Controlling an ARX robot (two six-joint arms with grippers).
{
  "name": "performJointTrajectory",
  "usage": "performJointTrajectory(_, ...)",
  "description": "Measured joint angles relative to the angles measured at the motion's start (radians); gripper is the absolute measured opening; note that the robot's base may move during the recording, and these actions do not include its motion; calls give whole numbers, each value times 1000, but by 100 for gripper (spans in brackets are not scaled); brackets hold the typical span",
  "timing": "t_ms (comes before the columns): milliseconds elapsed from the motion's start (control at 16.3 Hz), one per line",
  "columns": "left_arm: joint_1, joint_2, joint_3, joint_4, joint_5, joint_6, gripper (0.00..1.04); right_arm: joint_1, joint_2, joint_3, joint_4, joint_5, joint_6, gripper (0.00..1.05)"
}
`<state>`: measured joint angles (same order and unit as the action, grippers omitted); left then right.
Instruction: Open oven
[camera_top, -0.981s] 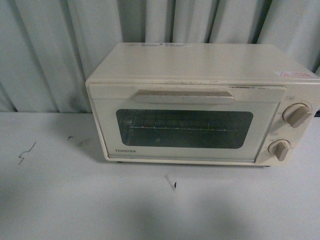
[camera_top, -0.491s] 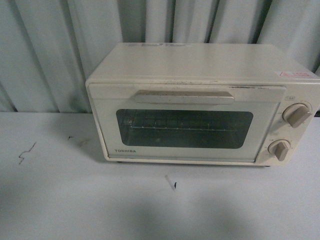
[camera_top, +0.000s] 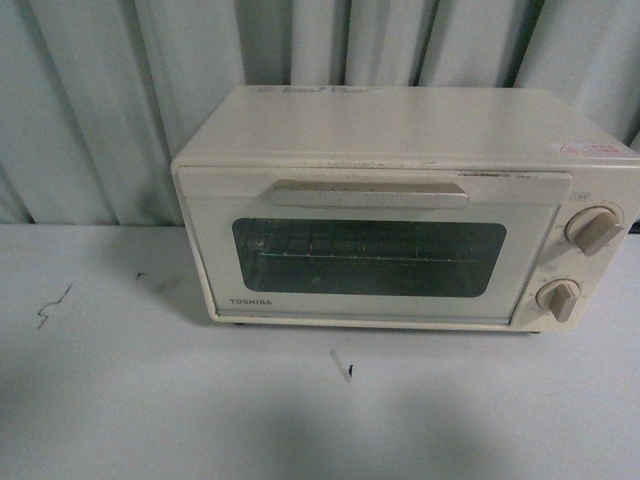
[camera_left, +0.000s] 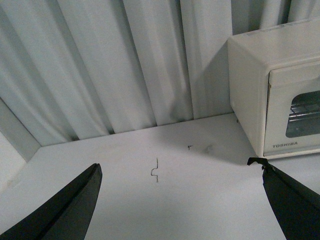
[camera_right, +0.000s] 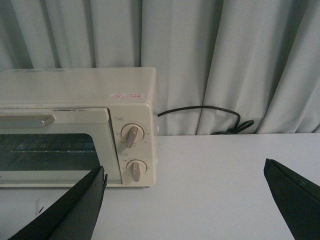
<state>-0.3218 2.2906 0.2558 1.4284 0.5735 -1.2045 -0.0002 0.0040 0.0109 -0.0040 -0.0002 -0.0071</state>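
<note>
left hand (camera_left: 180, 200) spread wide | right hand (camera_right: 185, 200) spread wide | oven (camera_top: 400, 200) closed

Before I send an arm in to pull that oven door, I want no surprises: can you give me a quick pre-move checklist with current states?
1. oven door shut, handle in plain sight: ok.
2. table bare in front of the door: ok.
3. left gripper open, holding nothing: ok.
4. right gripper open, holding nothing: ok.
5. power cord behind the oven, away from the door: ok.
6. Oven plugged in or hot: cannot tell.
</note>
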Motion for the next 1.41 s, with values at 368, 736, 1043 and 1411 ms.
performJointTrajectory(368,0,0,0,0,0,0,98,0,0,0,0,0,0,98)
performJointTrajectory(736,0,0,0,0,0,0,98,0,0,0,0,0,0,98)
performJointTrajectory(1043,0,0,0,0,0,0,98,0,0,0,0,0,0,98)
performJointTrajectory(1411,0,0,0,0,0,0,98,0,0,0,0,0,0,98)
